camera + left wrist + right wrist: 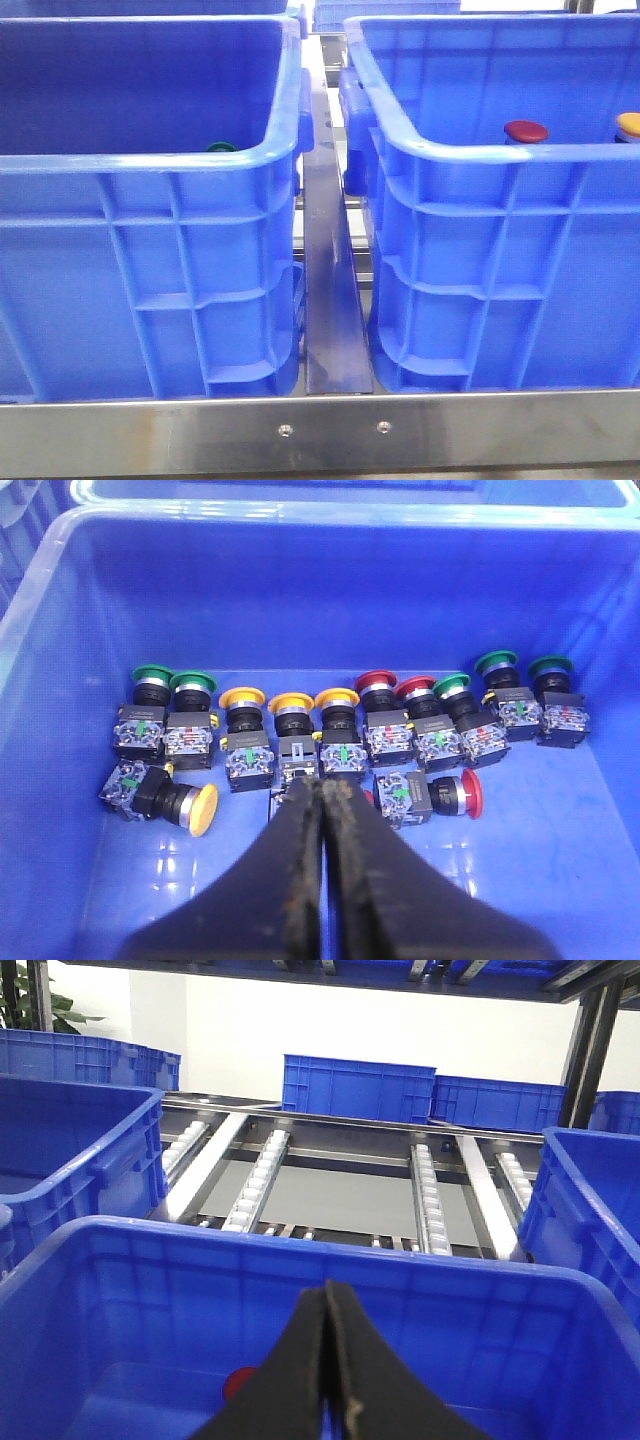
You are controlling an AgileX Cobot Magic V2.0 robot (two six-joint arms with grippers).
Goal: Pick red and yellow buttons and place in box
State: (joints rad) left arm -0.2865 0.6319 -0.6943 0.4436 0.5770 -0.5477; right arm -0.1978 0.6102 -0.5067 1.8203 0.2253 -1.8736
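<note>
buttons [340, 742] sit in a row on the floor of the left crate [60, 600], red and yellow among green. they look small, light and hard; grab the dark body. left gripper [322, 805] and right gripper [329, 1305] are pressed together, empty.

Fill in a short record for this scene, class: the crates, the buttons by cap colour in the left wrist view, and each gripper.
crates: two blue, left crate and right crate, a metal rail between them
green buttons: five
yellow buttons: four, one lying on its side
red buttons: four, two lying on their sides
left gripper: shut, empty, above the buttons
right gripper: shut, empty, over a crate
</note>
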